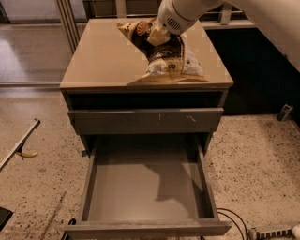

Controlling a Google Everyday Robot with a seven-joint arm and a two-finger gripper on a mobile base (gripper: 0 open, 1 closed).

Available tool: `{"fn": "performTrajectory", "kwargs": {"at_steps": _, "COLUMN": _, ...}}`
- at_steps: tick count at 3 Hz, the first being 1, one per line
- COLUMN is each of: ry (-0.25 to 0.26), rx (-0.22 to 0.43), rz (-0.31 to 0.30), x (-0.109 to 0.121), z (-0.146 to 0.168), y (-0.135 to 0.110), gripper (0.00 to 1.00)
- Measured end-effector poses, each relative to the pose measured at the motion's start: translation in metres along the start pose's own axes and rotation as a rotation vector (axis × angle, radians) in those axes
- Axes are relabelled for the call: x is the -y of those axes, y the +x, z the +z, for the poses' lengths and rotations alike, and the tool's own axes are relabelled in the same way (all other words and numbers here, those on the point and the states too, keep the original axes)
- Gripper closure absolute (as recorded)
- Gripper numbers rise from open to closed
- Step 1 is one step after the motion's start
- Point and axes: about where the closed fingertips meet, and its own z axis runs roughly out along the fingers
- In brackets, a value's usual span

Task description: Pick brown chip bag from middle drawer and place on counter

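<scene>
Camera view looks down on a grey drawer cabinet whose glossy beige counter (pixel 101 56) fills the upper middle of the frame. The white arm (pixel 183 13) comes in from the upper right, and its end effector (pixel 158 36) sits over the rear half of the counter, clamped on the bunched upper part of the brown chip bag (pixel 172 63). The bag hangs from that grip at a slant: one cream-tan end sticks out toward the upper left, the dark brown middle is crumpled under the end effector, and the wider lower end with its white label panel spreads toward the counter's front right edge. Whether that lower end rests on the surface or hangs just above it cannot be told. Below the counter, a closed grey drawer front (pixel 140 121) with small scratch marks spans the cabinet. Under it, the middle drawer (pixel 140 187) is pulled far out toward the bottom of the frame, its smooth grey floor showing with a soft shadow across it. Speckled terrazzo floor (pixel 42 187) surrounds the cabinet, and a dark cable (pixel 236 220) curls at the lower right.
</scene>
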Motion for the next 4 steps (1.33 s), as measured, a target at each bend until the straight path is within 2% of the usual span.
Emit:
{"fn": "performTrajectory", "kwargs": {"at_steps": 1, "ry": -0.018, "rx": 0.030, "rz": 0.009, "x": 0.005, "z": 0.020, "y": -0.019, "gripper": 1.00}}
{"fn": "performTrajectory", "kwargs": {"at_steps": 2, "ry": -0.014, "rx": 0.043, "rz": 0.012, "x": 0.009, "z": 0.024, "y": -0.019, "gripper": 1.00}}
{"fn": "performTrajectory", "kwargs": {"at_steps": 3, "ry": 0.006, "rx": 0.082, "rz": 0.000, "x": 0.027, "z": 0.040, "y": -0.014, "gripper": 1.00}}
{"fn": "performTrajectory", "kwargs": {"at_steps": 4, "ry": -0.019, "rx": 0.116, "rz": -0.040, "x": 0.036, "z": 0.069, "y": -0.007, "gripper": 1.00}}
